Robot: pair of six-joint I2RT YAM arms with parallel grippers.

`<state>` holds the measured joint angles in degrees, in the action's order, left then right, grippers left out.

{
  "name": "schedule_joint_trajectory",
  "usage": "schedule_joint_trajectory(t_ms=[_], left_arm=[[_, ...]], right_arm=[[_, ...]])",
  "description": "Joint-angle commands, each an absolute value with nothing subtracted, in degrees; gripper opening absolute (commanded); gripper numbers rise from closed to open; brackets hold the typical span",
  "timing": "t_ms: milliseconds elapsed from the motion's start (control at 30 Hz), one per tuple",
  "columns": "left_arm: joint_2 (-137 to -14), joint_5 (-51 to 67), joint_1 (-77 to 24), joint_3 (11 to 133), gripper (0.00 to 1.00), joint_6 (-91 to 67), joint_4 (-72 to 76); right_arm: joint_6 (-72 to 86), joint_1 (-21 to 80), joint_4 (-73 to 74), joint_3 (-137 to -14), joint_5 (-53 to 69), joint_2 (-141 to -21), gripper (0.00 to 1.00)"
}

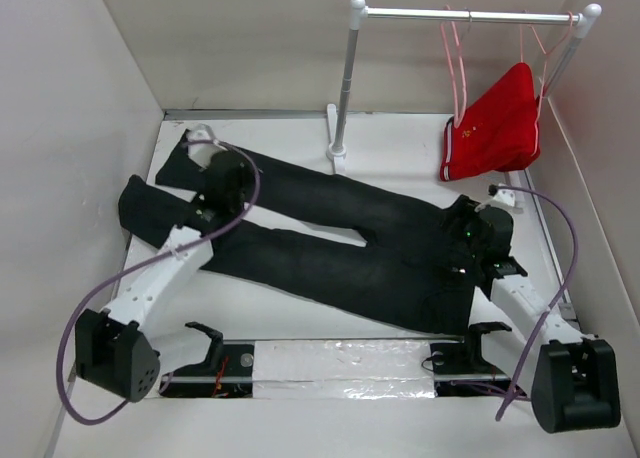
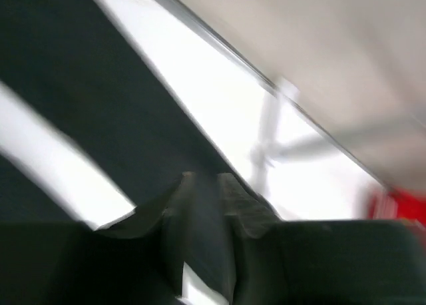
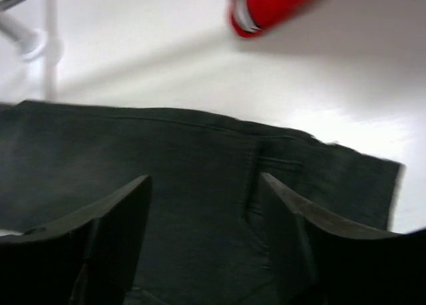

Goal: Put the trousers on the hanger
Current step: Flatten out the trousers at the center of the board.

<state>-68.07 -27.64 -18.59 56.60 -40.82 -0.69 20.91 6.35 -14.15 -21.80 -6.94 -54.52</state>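
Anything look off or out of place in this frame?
Minor only. The red shorts hang lopsided from the rail, bunched low to one side. The trousers lie flat and diagonal across the table. A crinkled silver strip runs along the near edge. No damage visible.

Long dark-charcoal denim trousers lie flat on the white table, legs splayed far-left, while the thin pale-pink wire hanger hangs empty on the rail.

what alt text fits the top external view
Long black jeans lie flat on a white table, the left gripper over the legs, the right gripper over the waistband. Behind, a metal rail holds an empty thin pale-pink hanger and red shorts.
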Motion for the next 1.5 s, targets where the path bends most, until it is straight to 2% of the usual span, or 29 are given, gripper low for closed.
schedule_joint_trajectory(t_ms=[0, 100, 333, 467, 700, 767, 800, 833, 900, 933, 1000, 1033, 1233, 1467], left_arm=[[-66.0, -18.7, -27.5, 48.7, 0.1, -43.1, 12.2], [-67.7, -16.1, -34.8, 46.4, 0.0, -42.3, 14.3], [-63.8, -15.6, -43.1, 35.4, 0.0, -41.0, 23.4], [-64.1, -13.1, -47.0, 33.1, 0.0, -39.3, 26.3], [-62.6, -19.7, -51.9, 29.2, 0.03, -34.6, 31.0], [-62.0, -21.5, -51.9, 28.8, 0.04, -32.4, 31.5], [-61.8, -22.6, -51.9, 29.0, 0.04, -31.9, 31.1], [-61.3, -22.8, -51.9, 29.4, 0.04, -31.5, 30.4], [-61.1, -23.1, -51.9, 29.3, 0.04, -31.1, 30.3], [-61.1, -22.7, -51.9, 29.2, 0.09, -31.1, 30.5], [-60.5, -21.9, -51.9, 28.7, 0.09, -31.3, 31.5], [-61.2, -21.4, -51.9, 28.6, 0.12, -31.5, 31.7], [-63.3, -20.7, -51.9, 30.2, 0.13, -33.1, 28.5], [-63.0, -25.8, -50.8, 31.3, 0.22, -36.8, 20.1]], right_arm=[[25.0, -0.5, -14.5, -20.2, -9.0, -55.7, 0.76], [26.1, -7.3, -12.5, -19.6, -6.4, -56.3, 0.77], [26.1, -17.1, -9.9, -20.7, -0.4, -59.2, 0.78], [25.8, -18.8, -7.5, -23.0, 4.9, -66.1, 0.78], [26.1, -22.4, -10.2, -26.0, 13.0, -80.0, 0.76], [27.0, -22.4, -11.9, -27.4, 14.8, -82.8, 0.62], [27.2, -22.4, -13.8, -27.4, 17.6, -83.8, 0.46], [27.2, -22.4, -16.0, -27.6, 18.6, -85.0, 0.24], [28.5, -21.4, -17.0, -29.4, 17.6, -84.9, 0.04], [29.3, -20.7, -17.1, -30.5, 17.0, -84.7, 0.0], [30.2, -19.3, -16.1, -34.8, 14.5, -84.4, 0.0], [31.5, -18.7, -16.1, -36.4, 13.9, -84.6, 0.0], [32.2, -18.1, -14.7, -49.5, 7.2, -93.4, 0.0], [29.0, -18.8, -8.2, -66.4, 0.9, -103.9, 0.0]])
